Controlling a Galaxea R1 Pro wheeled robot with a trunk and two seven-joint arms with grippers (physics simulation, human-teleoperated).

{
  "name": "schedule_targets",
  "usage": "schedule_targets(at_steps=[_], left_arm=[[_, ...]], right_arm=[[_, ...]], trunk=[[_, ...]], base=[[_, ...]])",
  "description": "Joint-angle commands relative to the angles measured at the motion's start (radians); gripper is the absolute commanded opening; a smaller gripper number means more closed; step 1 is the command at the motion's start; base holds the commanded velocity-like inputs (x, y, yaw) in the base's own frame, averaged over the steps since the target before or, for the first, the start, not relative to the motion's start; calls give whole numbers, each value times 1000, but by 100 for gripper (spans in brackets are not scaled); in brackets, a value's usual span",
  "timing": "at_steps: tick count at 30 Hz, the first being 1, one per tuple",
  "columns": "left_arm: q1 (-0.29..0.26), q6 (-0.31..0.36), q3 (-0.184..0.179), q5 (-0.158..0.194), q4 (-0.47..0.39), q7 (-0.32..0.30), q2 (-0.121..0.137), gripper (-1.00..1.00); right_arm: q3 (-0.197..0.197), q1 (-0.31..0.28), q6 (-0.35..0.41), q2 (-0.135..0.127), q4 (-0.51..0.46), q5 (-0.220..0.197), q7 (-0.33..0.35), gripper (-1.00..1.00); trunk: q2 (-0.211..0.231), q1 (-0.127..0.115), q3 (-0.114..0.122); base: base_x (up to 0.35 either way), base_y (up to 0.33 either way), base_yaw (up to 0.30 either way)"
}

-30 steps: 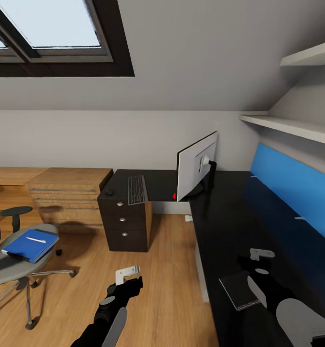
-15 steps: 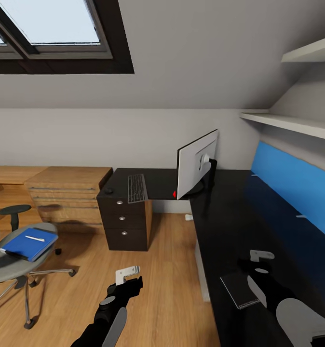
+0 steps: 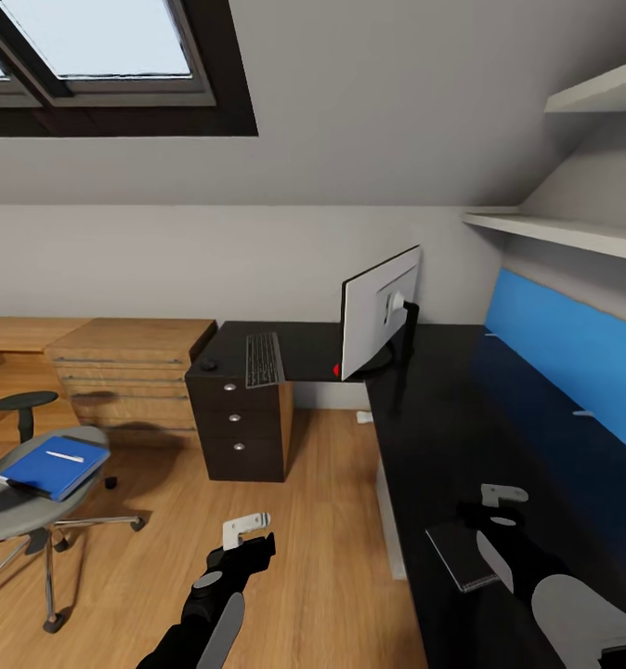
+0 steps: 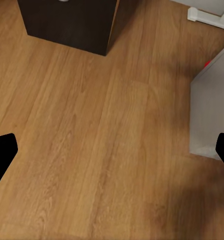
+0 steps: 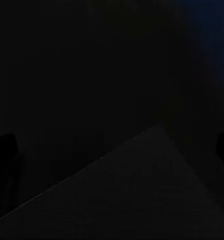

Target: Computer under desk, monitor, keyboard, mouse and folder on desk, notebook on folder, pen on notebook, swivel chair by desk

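The desk point(image 3: 462, 437) already holds the monitor point(image 3: 380, 314), keyboard point(image 3: 264, 359), mouse point(image 3: 209, 365) and a notebook point(image 3: 457, 553). The chair point(image 3: 16, 506) is well apart, with the folder point(image 3: 53, 467) and pen point(image 3: 64, 456) left on it. The left gripper point(image 3: 245, 528) and right gripper point(image 3: 502, 495) are seen spread wide, nothing held.

Both arms forward, jaws spread

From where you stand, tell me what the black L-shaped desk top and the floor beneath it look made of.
The black L-shaped desk top looks like glossy lacquered board or laminate: it shows faint sheen and a blue reflection of the panel behind it. The floor looks like warm-toned wood planks, with grain lines and board seams visible; it could be wood-look laminate.
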Motion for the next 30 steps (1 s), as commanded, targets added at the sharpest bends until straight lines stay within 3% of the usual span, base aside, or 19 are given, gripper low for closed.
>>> schedule_targets(at_steps=[1,9,30], left_arm=[[-1,2,-2,10,-1,9,0,100],[-1,2,-2,10,-1,9,1,100],[-1,2,1,11,4,5,6,100]], right_arm=[[9,0,6,-1,-2,-8,-7,100],[9,0,6,-1,-2,-8,-6,100],[9,0,7,-1,-1,-7,-5,100]], trunk=[[-8,4,-4],[-64,35,-29],[-64,35,-29]], base=[[0,0,0],[0,0,0],[-3,-1,0]])
